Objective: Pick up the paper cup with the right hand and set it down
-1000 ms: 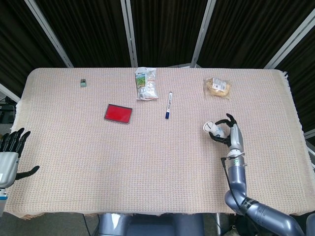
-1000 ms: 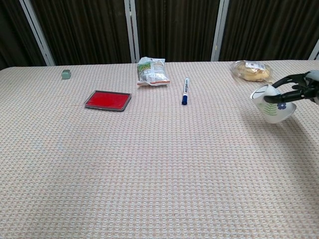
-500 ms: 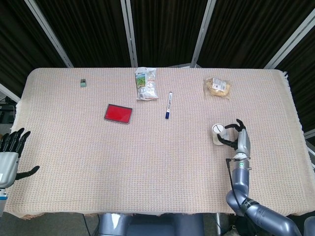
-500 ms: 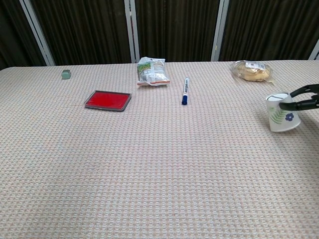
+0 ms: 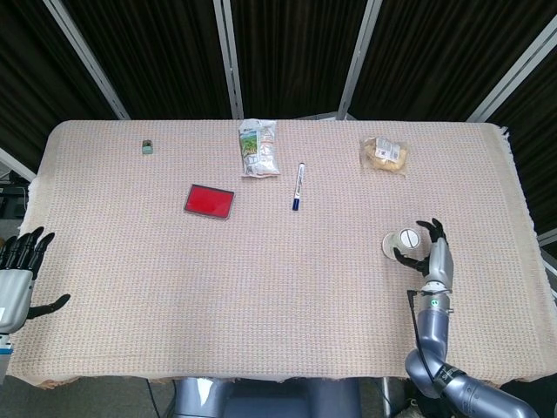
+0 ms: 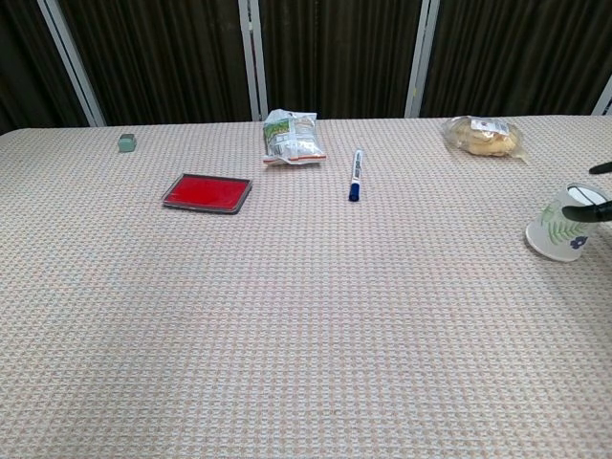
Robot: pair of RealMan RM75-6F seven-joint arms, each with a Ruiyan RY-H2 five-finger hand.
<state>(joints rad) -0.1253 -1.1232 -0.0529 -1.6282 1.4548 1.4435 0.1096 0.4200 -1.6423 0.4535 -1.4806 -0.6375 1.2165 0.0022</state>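
The paper cup (image 5: 402, 241) is white with a green leaf and blue flower print, and it is at the right side of the table. In the chest view the cup (image 6: 562, 226) is at the right edge, low down by the cloth; I cannot tell whether its base touches. My right hand (image 5: 432, 252) holds it from the right side, with dark fingers (image 6: 585, 212) across the cup's wall. The rest of that hand is cut off in the chest view. My left hand (image 5: 21, 272) hangs off the table's left front edge, fingers apart and holding nothing.
On the woven tablecloth (image 5: 278, 296) lie a red flat case (image 5: 209, 201), a blue marker (image 5: 298, 185), a snack packet (image 5: 259, 148), a wrapped bun (image 5: 385, 155) behind the cup, and a small green block (image 5: 147, 146). The table's right edge (image 5: 531, 235) is well away from the cup.
My right hand has carried the cup to the right and toward the table's front, lowering it. The left hand has stayed put.
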